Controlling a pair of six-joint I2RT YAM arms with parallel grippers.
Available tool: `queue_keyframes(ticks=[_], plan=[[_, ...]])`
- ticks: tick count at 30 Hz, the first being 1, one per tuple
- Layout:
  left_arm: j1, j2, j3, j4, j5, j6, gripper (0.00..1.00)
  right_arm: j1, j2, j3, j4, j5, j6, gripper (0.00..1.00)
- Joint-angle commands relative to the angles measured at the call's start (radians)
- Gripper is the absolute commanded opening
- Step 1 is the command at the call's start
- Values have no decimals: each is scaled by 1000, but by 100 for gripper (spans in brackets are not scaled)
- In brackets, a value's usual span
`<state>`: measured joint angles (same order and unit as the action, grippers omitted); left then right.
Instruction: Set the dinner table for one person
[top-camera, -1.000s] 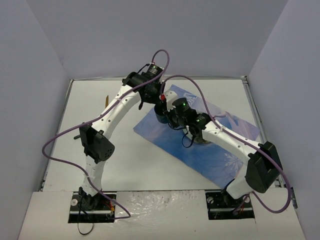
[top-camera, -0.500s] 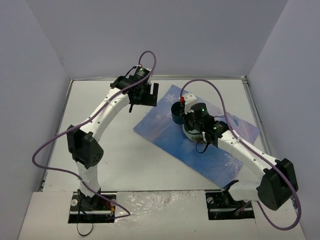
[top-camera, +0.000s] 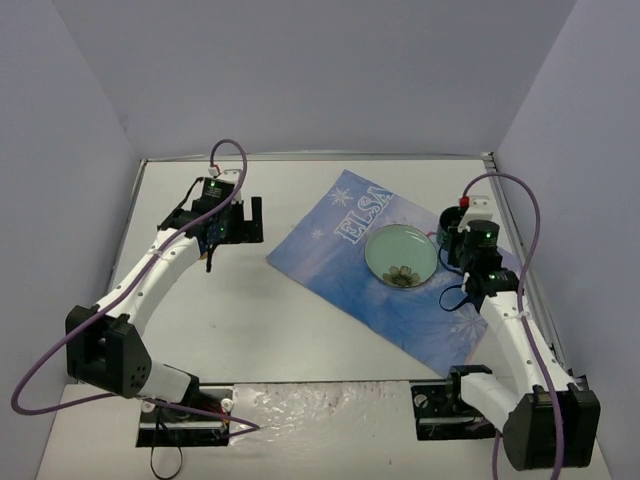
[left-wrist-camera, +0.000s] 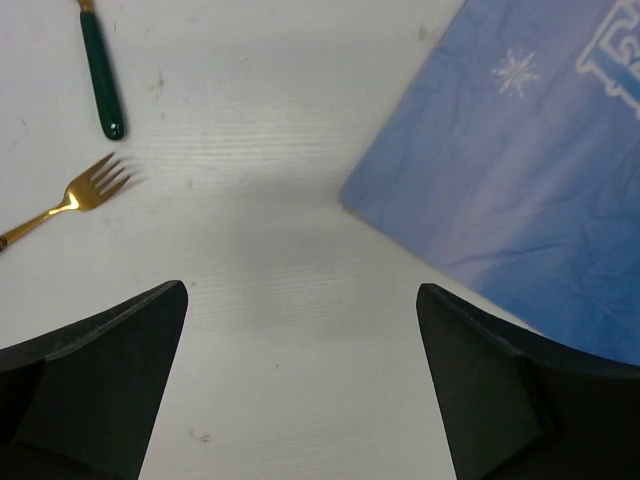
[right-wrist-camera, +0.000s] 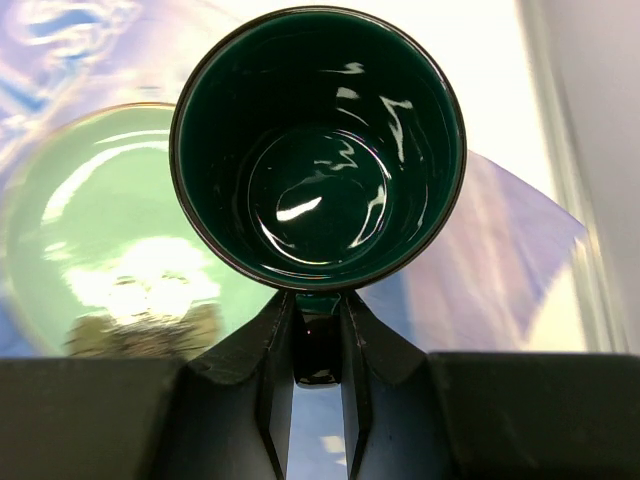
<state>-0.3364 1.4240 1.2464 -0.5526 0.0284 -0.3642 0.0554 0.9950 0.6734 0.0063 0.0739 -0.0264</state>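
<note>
This was a robotics lab cell, not a home. The dinner table (top-camera: 250, 330) was a bare white tabletop with a thin metal rim, boxed in on three sides by plain grey panels (top-camera: 300, 80). A left arm (top-camera: 150, 275) and a right arm (top-camera: 520, 330) stood bolted at its near edge, trailing purple cables (top-camera: 497, 175).

The slim white-shelled left arm (top-camera: 150, 272) and right arm (top-camera: 520, 335) had black joint housings (top-camera: 105, 350), looping purple cables (top-camera: 229, 142) and green wrist lights (top-camera: 212, 184). On the left gripper (left-wrist-camera: 300, 288), matte black wedge-shaped fingers (left-wrist-camera: 100, 390) were unmarked.
</note>
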Motion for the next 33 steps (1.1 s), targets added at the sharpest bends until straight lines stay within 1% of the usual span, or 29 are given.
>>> queue_keyframes(ticks=[1, 6, 15, 20, 25, 27, 33], plan=[[33, -96, -90, 161, 39, 62, 97, -134, -17, -9, 203, -59, -4, 0], [30, -140, -193, 237, 8, 99, 97, -243, 34, -30, 267, -137, -51, 0], [14, -137, -195, 226, -17, 105, 97, -373, 143, -16, 297, -278, -131, 0], [14, -132, -188, 209, -53, 114, 97, -431, 167, -11, 291, -290, -139, 0], [14, -129, -183, 207, -57, 122, 97, -453, 224, -5, 290, -291, -173, 0], [14, -121, -182, 206, -53, 122, 97, -486, 236, 8, 306, -314, -163, 0], [15, -105, -174, 204, -45, 122, 97, -498, 279, 17, 327, -314, -169, 0]])
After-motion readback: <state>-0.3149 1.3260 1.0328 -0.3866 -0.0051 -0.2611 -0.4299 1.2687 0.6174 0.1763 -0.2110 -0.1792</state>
